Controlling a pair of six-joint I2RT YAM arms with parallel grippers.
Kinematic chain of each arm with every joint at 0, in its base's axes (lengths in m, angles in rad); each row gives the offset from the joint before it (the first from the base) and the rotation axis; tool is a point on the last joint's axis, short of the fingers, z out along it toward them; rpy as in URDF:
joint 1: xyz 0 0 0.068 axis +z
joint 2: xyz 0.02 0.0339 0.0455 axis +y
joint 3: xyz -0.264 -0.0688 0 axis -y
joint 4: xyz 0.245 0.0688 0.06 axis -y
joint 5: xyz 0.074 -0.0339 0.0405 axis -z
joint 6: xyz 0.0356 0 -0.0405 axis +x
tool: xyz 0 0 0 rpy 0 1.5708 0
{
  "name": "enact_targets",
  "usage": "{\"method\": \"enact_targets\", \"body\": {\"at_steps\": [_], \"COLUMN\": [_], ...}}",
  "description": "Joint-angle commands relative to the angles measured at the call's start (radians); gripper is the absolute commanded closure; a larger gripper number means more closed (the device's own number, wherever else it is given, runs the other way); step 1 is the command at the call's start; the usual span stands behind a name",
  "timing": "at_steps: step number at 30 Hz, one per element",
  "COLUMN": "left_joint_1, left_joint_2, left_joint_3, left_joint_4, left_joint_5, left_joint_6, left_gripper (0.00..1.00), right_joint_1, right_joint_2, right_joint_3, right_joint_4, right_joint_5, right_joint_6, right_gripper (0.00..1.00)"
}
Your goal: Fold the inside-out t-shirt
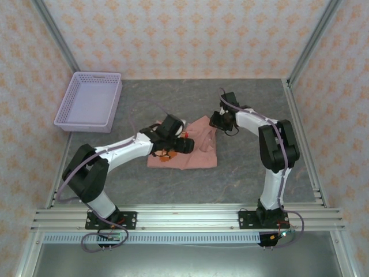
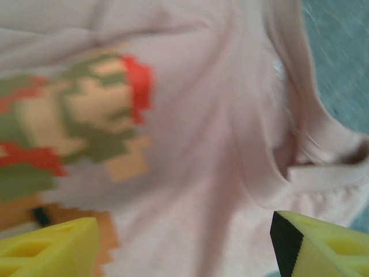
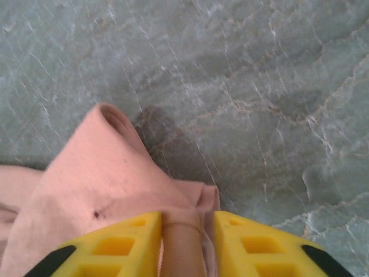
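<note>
Pink tee (image 3: 104,190) in R end effector (image 3: 187,245), seemingly; L end effector (image 2: 184,248) wide

T-shirt (image 1: 199,151): salmon-pink cloth, rumpled, partly folded, lying well right of the lavender basket (image 1: 89,99). Blocky red, olive and cream print (image 2: 75,133) faces up.

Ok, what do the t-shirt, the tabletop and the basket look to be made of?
The t-shirt: soft, matte salmon-pink knit cloth, judging by its limp folds and stitched collar band. The tabletop: grey and veined like stone, matte, possibly a printed mat or laminate rather than real stone. The basket: probably lavender plastic, given its moulded lattice walls and slight sheen.
</note>
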Motion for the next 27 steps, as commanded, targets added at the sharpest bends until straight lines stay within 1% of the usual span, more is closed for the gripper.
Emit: {"method": "enact_targets", "body": {"at_steps": [1,6,11,13,15,18,19,21,22,24,25,27], "left_joint_1": [-0.069,-0.147,-0.162,-0.161,-0.161,-0.150,-0.138,-0.079,-0.043,0.055,0.100,0.186], "left_joint_2": [0.076,0.185,0.248,0.255,0.241,0.164,0.132,0.049,0.016,-0.035,-0.044,-0.040], "left_joint_3": [0.016,0.095,0.163,0.200,0.223,0.203,0.183,0.113,0.079,0.019,0.007,0.004], "left_joint_4": [0.077,0.135,0.154,0.135,0.108,0.070,0.064,0.076,0.084,0.087,0.081,0.056], "left_joint_5": [0.068,0.112,0.186,0.204,0.210,0.181,0.165,0.160,0.157,0.139,0.133,0.112], "left_joint_6": [0.013,0.012,0.024,0.046,0.075,0.130,0.137,0.124,0.109,0.058,0.040,0.004], "left_gripper": [0.21,0.21,0.21,0.21,0.21,0.20,0.19,0.19,0.19,0.19,0.19,0.19], "right_joint_1": [-0.005,-0.015,-0.025,-0.031,-0.036,-0.050,-0.054,-0.060,-0.060,-0.052,-0.039,0.019], "right_joint_2": [0.019,0.050,0.099,0.101,0.071,-0.031,-0.069,-0.178,-0.225,-0.334,-0.377,-0.460], "right_joint_3": [0.070,0.128,0.203,0.223,0.213,0.138,0.092,-0.010,-0.059,-0.170,-0.212,-0.279], "right_joint_4": [0.006,-0.019,-0.063,-0.088,-0.108,-0.127,-0.127,-0.128,-0.128,-0.109,-0.103,-0.101], "right_joint_5": [0.015,0.021,0.006,0.008,0.020,0.056,0.060,0.070,0.064,0.005,-0.010,-0.018], "right_joint_6": [-0.019,-0.038,-0.057,-0.064,-0.076,-0.091,-0.091,-0.093,-0.090,-0.078,-0.073,-0.065], "right_gripper": [0.77,0.86,0.88,0.84,0.81,0.70,0.66,0.60,0.58,0.55,0.53,0.51]}}
